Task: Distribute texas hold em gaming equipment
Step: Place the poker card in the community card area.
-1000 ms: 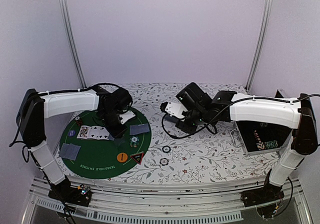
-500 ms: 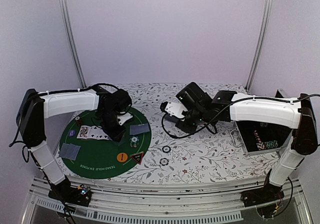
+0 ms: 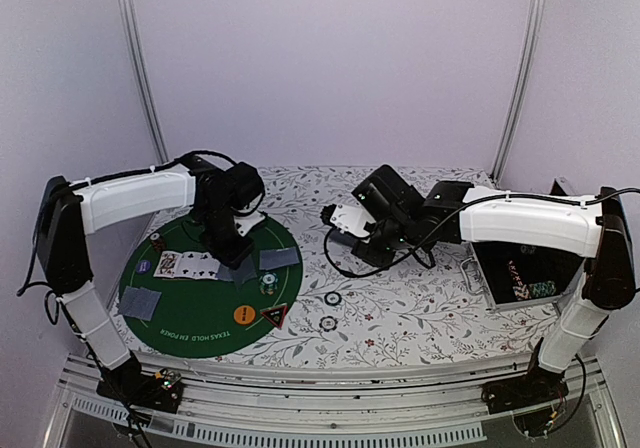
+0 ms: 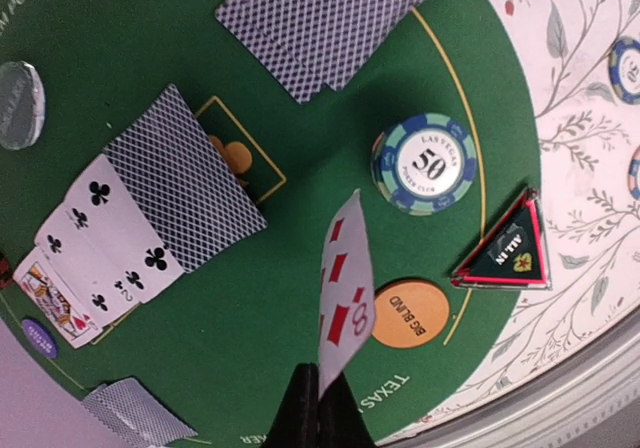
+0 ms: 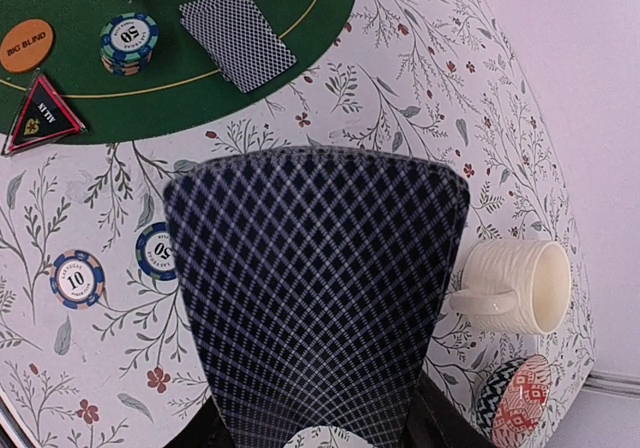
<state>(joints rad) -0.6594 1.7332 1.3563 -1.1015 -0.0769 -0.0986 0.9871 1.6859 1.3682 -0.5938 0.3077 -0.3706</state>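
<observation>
- Left wrist: left gripper (image 4: pixel 318 413) is pressed together on the edge of one red-pipped card (image 4: pixel 340 293). The card is held tilted above the green mat (image 4: pixel 270 278), on the table's left half.
- Also on the mat:
  - chip stack marked 50 (image 4: pixel 425 163)
  - orange button (image 4: pixel 405 315)
  - triangular marker (image 4: pixel 503 253) at the mat's rim
  - clear disc (image 4: pixel 18 103)
  - face-up club cards (image 4: pixel 95 243), overlapped by a face-down card (image 4: pixel 185 188)
- Right wrist: right gripper (image 5: pixel 315 433) pinches the deck (image 5: pixel 315 288) across its width, backs to the camera. It is above the floral cloth (image 5: pixel 330 108), right of the mat.
- On the cloth:
  - two loose chips (image 5: pixel 78 278)
  - mug (image 5: pixel 510 288) standing upright
  - patterned dish (image 5: pixel 520 403) just beside the mug
- Handling, card: probably light, thin, bendy and slick. An edge pinch lets it swing or slide out. Hold it well in from a short edge and lower it nearly flat before letting go.
- Handling, deck: loose cards may shear apart, so squeeze both long edges squarely.
- Handling, chips: stiff and heavier, with a smooth rim. Take them across the rim.
</observation>
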